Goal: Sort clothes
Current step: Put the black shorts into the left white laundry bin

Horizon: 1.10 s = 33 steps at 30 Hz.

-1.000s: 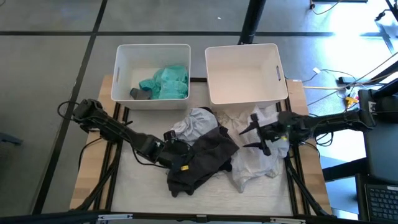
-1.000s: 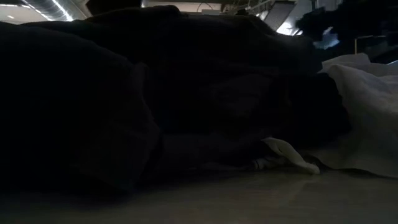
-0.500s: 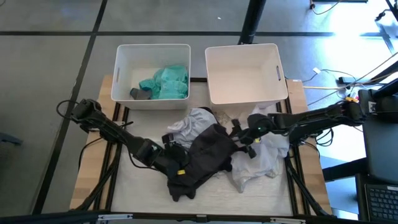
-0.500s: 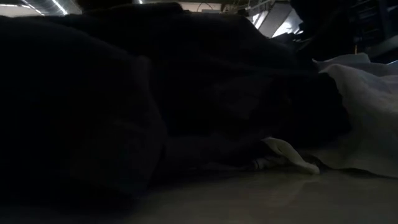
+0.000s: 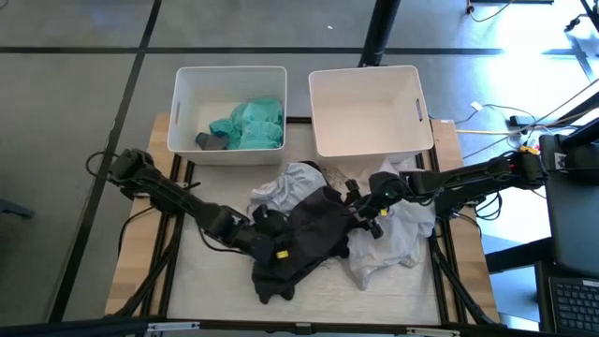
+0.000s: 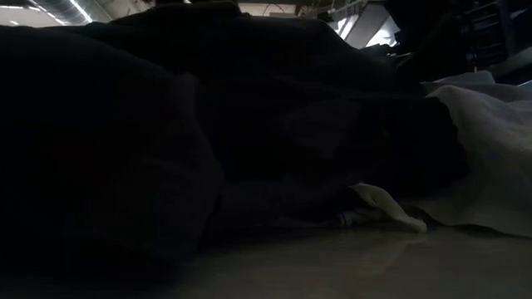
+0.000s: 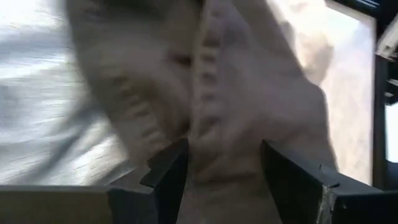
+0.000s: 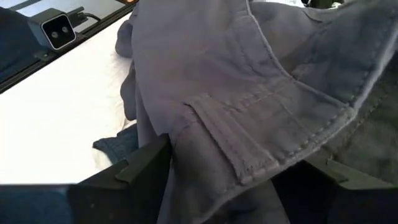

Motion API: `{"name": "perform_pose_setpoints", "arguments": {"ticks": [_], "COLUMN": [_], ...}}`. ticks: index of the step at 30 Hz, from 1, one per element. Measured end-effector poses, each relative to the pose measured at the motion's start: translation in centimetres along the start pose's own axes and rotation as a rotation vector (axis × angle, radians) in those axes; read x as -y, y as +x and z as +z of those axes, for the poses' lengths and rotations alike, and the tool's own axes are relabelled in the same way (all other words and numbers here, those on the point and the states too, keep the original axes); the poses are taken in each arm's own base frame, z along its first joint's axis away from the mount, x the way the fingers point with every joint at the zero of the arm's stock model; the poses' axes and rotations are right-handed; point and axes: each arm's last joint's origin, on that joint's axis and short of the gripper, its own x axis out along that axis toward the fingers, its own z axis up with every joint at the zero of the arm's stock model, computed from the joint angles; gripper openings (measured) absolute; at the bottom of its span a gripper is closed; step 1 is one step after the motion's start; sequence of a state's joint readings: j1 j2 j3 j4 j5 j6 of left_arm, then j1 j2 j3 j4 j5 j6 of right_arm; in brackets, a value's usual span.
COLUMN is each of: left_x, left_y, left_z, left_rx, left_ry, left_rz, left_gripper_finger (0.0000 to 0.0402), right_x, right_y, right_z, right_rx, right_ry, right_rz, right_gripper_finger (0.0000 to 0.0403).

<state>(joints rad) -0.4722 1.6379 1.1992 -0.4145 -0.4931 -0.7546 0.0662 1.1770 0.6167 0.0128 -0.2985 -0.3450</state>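
A dark grey garment [image 5: 309, 239] lies crumpled mid-table, over a light grey garment [image 5: 290, 185] behind it and a white garment [image 5: 393, 239] to its right. It fills most of the low view [image 6: 208, 124]. My left gripper [image 5: 265, 227] is open at its left part, with cloth between the fingers [image 7: 224, 168]. My right gripper [image 5: 358, 211] is open at its right edge, with a stitched fold between the fingers [image 8: 230, 180]. Teal clothes [image 5: 248, 124] and a small grey piece [image 5: 211, 140] lie in the left bin. My left gripper has its open fingers [image 7: 168, 177] astride a ridge of cloth [image 7: 217, 124], coming slanted down from the table's left; the cloth reaches both fingers' inner sides and lies on the table. My right gripper has its open fingers [image 8: 140, 168] astride the dark grey garment's seamed fold [image 8: 249, 149], coming slanted down from the table's right; the fold lies between them on the pile.
Two white bins stand at the table's far edge, the left one [image 5: 182, 94] with clothes in it and the right one [image 5: 323, 140] showing only its white floor. Bare tabletop [image 5: 197, 281] shows near left of the pile. A white flap [image 6: 386, 208] pokes out under the dark cloth.
My right gripper has gone toward the table's left, from over the white garment to the dark grey garment's right edge. My left gripper has dipped toward the near edge, then gone right into the dark garment's left part, which has bunched up a little.
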Motion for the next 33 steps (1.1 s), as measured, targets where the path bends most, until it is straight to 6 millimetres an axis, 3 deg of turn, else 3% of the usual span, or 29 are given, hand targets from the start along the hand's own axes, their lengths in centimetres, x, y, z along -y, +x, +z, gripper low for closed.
{"name": "perform_pose_setpoints", "arguments": {"ticks": [4,11,14,17,20,25,33], "left_x": [0.5,-0.3,-0.6,-0.8,-0.6,0.6,0.9], "left_y": [2.5,6.4,7.0,7.0,6.3,3.3,-2.3], "left_z": [-0.8,-2.0,-2.1,-2.0,-1.6,0.0,3.8], "left_rx": [-0.024,-0.077,-0.080,-0.061,-0.026,0.089,0.306], "left_ry": [0.047,0.139,0.178,0.211,0.269,0.365,0.484], "left_rz": [-0.018,0.062,0.078,0.106,0.126,0.133,0.248], "left_gripper_finger": [0.0194,0.0185,0.0142,0.0066,0.0016,0.0017,0.0013], "right_x": [0.0,0.0,0.0,0.0,-0.1,-0.7,-1.6], "right_y": [0.0,0.0,0.0,0.0,-0.7,-3.4,-8.3], "right_z": [0.0,0.0,0.0,0.0,0.1,0.5,0.2], "right_rx": [0.000,-0.002,-0.008,-0.010,-0.010,-0.021,-0.118], "right_ry": [-0.002,-0.024,-0.029,-0.029,-0.029,-0.037,-0.055], "right_rz": [0.000,-0.005,-0.018,-0.018,-0.016,-0.054,-0.314], "right_gripper_finger": [0.0259,0.0259,0.0259,0.0259,0.0259,0.0259,0.0259]}}
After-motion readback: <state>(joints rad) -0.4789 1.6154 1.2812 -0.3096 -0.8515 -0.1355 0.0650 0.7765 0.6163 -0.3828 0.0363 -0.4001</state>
